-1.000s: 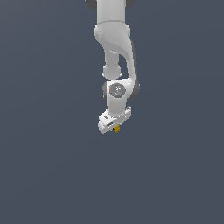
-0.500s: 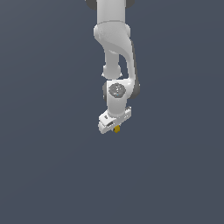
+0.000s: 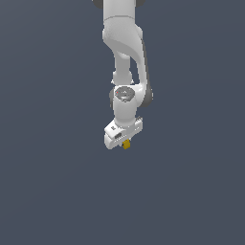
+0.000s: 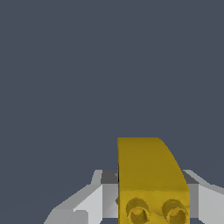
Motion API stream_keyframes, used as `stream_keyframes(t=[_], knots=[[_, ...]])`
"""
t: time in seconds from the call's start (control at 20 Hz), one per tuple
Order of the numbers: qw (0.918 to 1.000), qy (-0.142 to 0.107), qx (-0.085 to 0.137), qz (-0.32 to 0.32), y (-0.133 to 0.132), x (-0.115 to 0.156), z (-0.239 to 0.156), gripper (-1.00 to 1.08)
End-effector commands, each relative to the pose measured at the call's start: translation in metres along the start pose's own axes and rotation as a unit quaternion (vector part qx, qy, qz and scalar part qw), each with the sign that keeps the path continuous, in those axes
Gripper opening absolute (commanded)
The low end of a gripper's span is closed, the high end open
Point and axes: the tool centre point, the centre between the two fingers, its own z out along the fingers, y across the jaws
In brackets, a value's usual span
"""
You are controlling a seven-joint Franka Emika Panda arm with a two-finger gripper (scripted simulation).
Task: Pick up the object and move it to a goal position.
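The object [image 3: 126,144] is a tiny mustard-yellow chunk poking out under the white gripper [image 3: 125,142] in the middle of the exterior view. In the wrist view the object [image 4: 151,175] is a yellow block with a curved edge and two round studs, held between the two white fingers [image 4: 94,201], which press on its sides. The gripper is shut on it. The white arm hangs down from the top of the exterior view. No goal marker shows.
A plain dark grey-blue surface [image 3: 48,182] fills both views around the arm. No other objects or edges show.
The arm with the object has barely moved; its place in the exterior view is almost the same as before.
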Motion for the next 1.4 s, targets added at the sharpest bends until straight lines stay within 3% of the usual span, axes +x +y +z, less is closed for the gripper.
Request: stream_keyframes(t=[0.0,0.35,0.8,1.35], knots=[[0.9995,0.028,-0.016,-0.006,0.019,0.016,-0.020,-1.00],[0.9887,0.128,-0.073,-0.029,0.076,0.067,-0.099,-1.00],[0.9572,0.248,-0.139,-0.056,0.128,0.107,-0.216,-1.00],[0.9186,0.340,-0.186,-0.077,0.155,0.120,-0.316,-1.00]])
